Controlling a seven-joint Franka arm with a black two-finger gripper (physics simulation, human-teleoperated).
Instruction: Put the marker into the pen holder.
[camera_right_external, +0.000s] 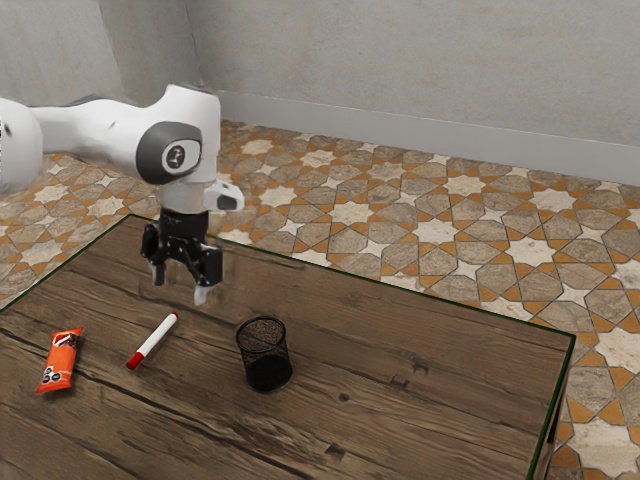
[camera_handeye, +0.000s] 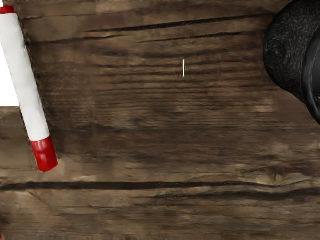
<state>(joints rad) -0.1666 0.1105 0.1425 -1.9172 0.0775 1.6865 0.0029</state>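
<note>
Here we hold our gripper (camera_right_external: 180, 284) open; the marker (camera_right_external: 152, 341) lies between packet (camera_right_external: 61, 360) and pen holder (camera_right_external: 265, 356), nearer the table's (camera_right_external: 430, 420) corner at the exterior view's left than its right one

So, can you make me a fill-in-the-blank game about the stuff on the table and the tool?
Between the orange packet and the black pen holder lies the ____.
Its body is white, but its cap is ____.
The tool, with its fingers apart, is ____, not shut.

Missing words: marker, red, open.
</note>
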